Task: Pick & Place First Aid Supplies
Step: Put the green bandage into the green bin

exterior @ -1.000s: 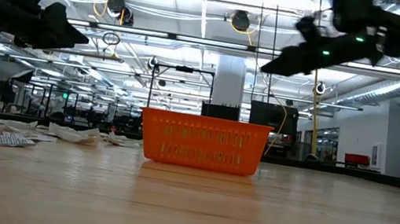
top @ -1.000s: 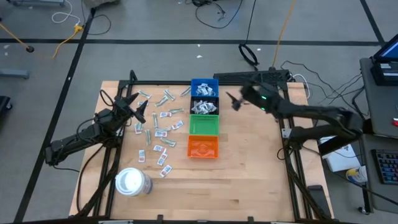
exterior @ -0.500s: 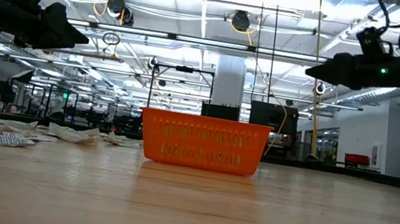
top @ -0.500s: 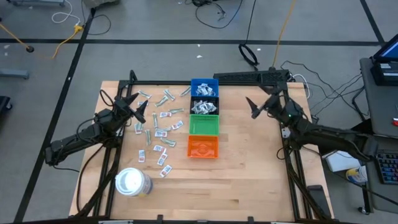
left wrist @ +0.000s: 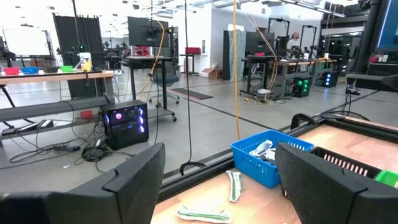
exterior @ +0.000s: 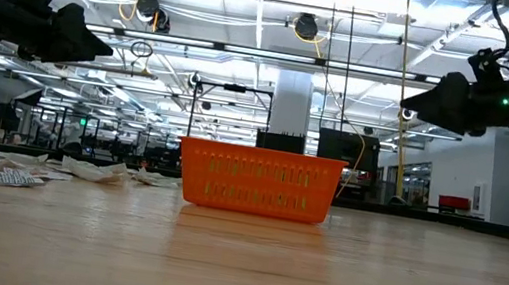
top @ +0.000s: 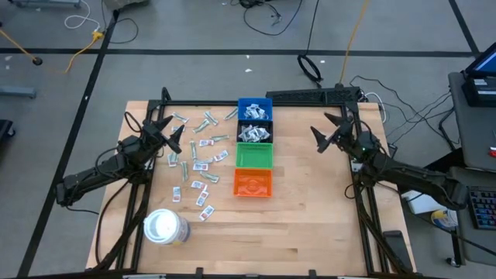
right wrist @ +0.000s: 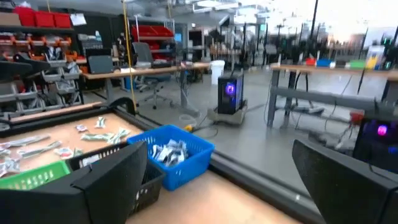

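Note:
The first aid supplies (top: pixel 198 151) lie scattered flat on the wooden table, left of a row of small bins; some packets fill the blue bin (top: pixel 254 110) and the dark bin (top: pixel 254 132). My left gripper (top: pixel 169 133) hovers open over the left side of the scatter, pointing level, with nothing between its fingers (left wrist: pixel 134 180). My right gripper (top: pixel 329 133) hovers open right of the bins, high above the table, also holding nothing; its fingers (right wrist: pixel 112 177) frame the blue bin (right wrist: pixel 171 152) in the right wrist view.
The green bin (top: pixel 254 156) and orange bin (top: pixel 253 184) complete the row; the orange bin (exterior: pixel 259 180) fills the middle of the low view. A large white tub (top: pixel 164 227) stands near the front left. Bare wood lies right of the bins.
My right gripper has drawn back from over the bins toward the table's right edge, sinking somewhat and rolling about its pointing line, staying open. My left gripper and the packets have not moved.

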`<action>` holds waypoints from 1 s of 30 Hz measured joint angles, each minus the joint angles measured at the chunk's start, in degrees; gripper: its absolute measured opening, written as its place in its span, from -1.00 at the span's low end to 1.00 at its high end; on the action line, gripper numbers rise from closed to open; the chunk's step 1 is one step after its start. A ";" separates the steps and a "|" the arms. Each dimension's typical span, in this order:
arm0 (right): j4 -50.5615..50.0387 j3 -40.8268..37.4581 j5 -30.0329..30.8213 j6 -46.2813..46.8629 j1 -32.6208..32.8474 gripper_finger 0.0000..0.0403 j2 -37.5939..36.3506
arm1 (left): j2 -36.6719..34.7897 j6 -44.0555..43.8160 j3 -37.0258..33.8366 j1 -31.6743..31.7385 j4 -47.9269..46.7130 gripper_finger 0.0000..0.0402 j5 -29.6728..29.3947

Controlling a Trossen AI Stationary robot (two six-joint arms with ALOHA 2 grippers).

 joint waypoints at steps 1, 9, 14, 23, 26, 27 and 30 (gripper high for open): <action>-0.97 -0.43 0.00 0.66 0.00 0.95 -1.03 | 0.00 -0.01 0.00 0.00 0.00 0.52 -0.01; -16.62 -0.76 0.00 5.34 0.00 0.95 -8.58 | 0.00 0.00 0.00 0.00 0.02 0.52 -0.02; -24.41 -0.80 -0.08 8.65 0.00 0.95 -12.66 | 0.02 0.01 0.00 0.00 0.02 0.52 -0.02; -25.17 -0.87 -1.61 8.93 0.02 0.95 -19.31 | 0.00 -0.01 0.00 0.00 0.02 0.52 -0.02; -24.93 -0.89 -1.59 8.87 0.02 0.95 -21.64 | 0.01 -0.01 0.00 0.00 0.02 0.52 -0.02; -24.83 -0.89 -1.58 8.85 0.02 0.95 -22.15 | 0.01 -0.01 0.00 0.00 0.02 0.52 -0.01; -23.24 -0.89 -1.49 8.79 0.02 0.95 -22.58 | 0.01 0.00 0.00 0.00 0.02 0.52 -0.02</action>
